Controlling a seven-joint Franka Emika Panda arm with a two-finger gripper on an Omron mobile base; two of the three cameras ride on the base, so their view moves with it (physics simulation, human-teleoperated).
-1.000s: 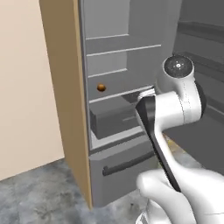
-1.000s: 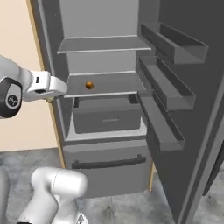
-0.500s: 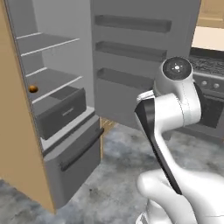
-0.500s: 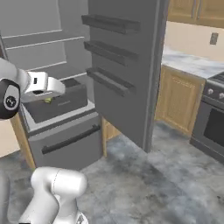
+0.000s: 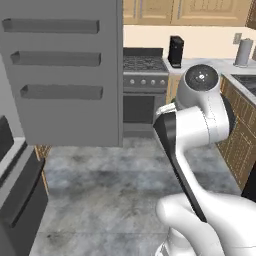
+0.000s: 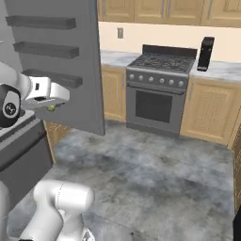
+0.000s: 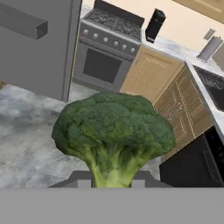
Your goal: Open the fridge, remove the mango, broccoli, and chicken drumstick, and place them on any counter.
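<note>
My gripper (image 6: 51, 106) is shut on the broccoli (image 7: 113, 129), a dark green floret head with a pale stem that looms large in the hand view. In the right base view the broccoli (image 6: 51, 108) is a small green spot under the hand, held in the air at the left. The fridge door (image 5: 65, 75) stands wide open with its shelves facing me, and the fridge's lower drawer (image 5: 17, 200) is at the bottom left. The counter (image 7: 177, 47) runs beyond the stove and turns right toward a dark sink (image 7: 212, 81). The mango and chicken drumstick are out of view.
A steel stove (image 6: 157, 92) stands between light wood cabinets (image 6: 209, 110). A black appliance (image 6: 205, 53) and a paper towel roll (image 5: 242, 51) sit on the counter. A black dishwasher front (image 7: 192, 168) is low on the right. Grey stone floor (image 6: 155, 174) lies ahead.
The whole picture has swung from the fridge's inside to the stove and counter, so the base has turned right. My gripper stays shut on the broccoli.
</note>
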